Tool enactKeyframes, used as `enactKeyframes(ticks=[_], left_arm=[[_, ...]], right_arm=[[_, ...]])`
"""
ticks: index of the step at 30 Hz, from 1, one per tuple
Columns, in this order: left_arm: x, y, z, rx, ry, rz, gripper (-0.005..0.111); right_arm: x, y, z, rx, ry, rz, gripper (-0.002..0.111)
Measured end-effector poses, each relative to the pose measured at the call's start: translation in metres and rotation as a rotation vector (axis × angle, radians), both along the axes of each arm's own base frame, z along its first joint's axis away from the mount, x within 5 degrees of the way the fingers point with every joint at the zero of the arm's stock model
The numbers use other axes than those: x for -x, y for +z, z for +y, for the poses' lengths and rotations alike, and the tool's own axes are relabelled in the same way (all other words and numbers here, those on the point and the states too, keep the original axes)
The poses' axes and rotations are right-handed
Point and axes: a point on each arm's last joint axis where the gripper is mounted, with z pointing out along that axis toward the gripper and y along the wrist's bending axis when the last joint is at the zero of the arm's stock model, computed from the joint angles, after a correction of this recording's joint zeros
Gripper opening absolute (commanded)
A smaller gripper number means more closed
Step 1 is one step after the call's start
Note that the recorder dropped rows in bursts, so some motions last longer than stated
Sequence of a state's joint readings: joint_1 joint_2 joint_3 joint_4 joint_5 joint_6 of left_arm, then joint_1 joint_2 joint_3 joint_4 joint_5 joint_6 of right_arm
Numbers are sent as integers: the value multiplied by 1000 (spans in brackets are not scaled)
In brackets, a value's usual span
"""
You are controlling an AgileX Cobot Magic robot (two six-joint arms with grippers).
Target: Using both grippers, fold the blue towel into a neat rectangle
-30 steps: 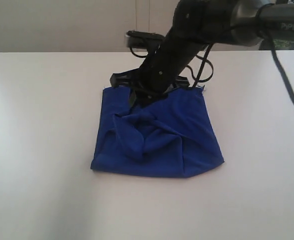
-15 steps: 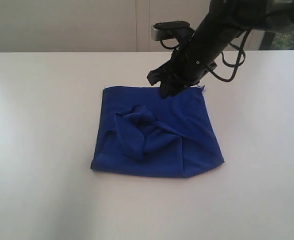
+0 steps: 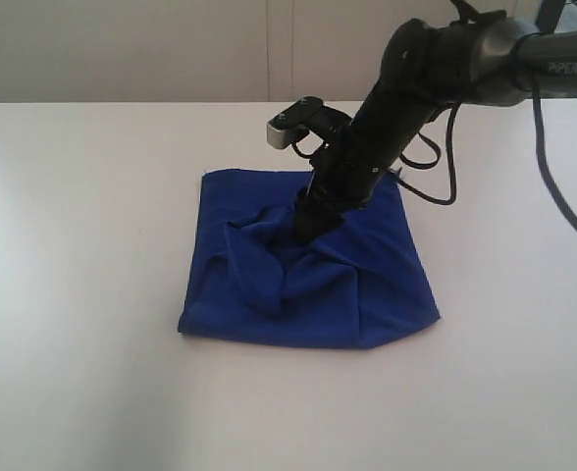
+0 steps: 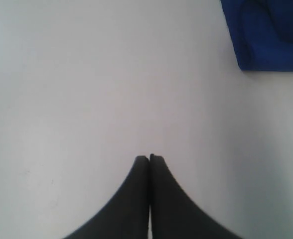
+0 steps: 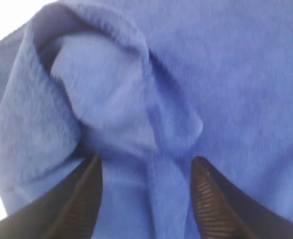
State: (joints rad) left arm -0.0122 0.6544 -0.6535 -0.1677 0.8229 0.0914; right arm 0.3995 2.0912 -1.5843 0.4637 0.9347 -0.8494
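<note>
Surface: a white table (image 3: 73,245) is filling the scene, with a pale wall (image 3: 122,49) running behind it.
Towel: the blue towel (image 3: 377,294) is lying near the table's middle, folded into a rough square, its top layer bunching into rumpled ridges.
Right gripper: the right gripper (image 3: 306,224) is reaching down onto the towel's rumpled middle; its fingers (image 5: 81,199) are standing well apart, straddling a raised fold without pinching it.
Left gripper: the left gripper (image 4: 150,158) is hanging over bare table, jaws pressed together on nothing, with a towel corner lying well apart from it.
Arm: the black arm (image 3: 445,59) is slanting in from the exterior view's right, trailing cables (image 3: 553,177).
</note>
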Motion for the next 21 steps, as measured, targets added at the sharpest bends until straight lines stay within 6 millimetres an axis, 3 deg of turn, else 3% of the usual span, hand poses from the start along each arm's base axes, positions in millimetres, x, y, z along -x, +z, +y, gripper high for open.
enactKeyframes(ticks=[3,9,14,21], left_arm=[[0,0,0,0,0,0,0],[0,0,0,0,0,0,0],[0,0,0,0,0,0,0],[0,0,0,0,0,0,0]], right_arm=[[-4,-5,3,-29,26,-31,46],[-7,-10,5,-34,54,-70,-1],[-7,-6,5,-45,25,-73,0],[3,39,1,-85,-24,-110,0]])
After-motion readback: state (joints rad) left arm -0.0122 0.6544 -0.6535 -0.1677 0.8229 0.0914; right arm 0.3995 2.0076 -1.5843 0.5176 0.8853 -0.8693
